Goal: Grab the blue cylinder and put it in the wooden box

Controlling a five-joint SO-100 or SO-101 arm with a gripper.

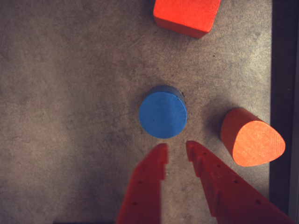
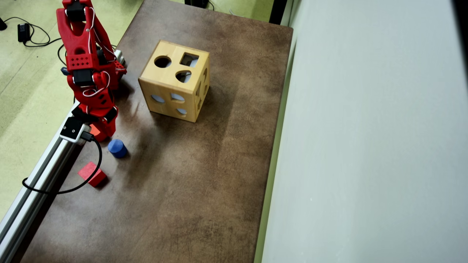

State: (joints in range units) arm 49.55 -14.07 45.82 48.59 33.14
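One blue cylinder [image 1: 163, 115], upright, axis vertical, flat round top up, near the desk's [image 2: 204, 175] left edge in overhead view. Two red blocks: cube [image 1: 187, 16], rounded one [image 1: 252, 137]. One wooden box [image 2: 174, 86] well apart. Gripper [image 1: 176, 150] narrowly parted, empty, tips just short of cylinder. Open desk to the right.

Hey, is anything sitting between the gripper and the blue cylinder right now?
No. In the wrist view the nearly closed gripper points at the blue cylinder with only bare table between. The red rounded block lies off to the right, the red cube beyond the cylinder.
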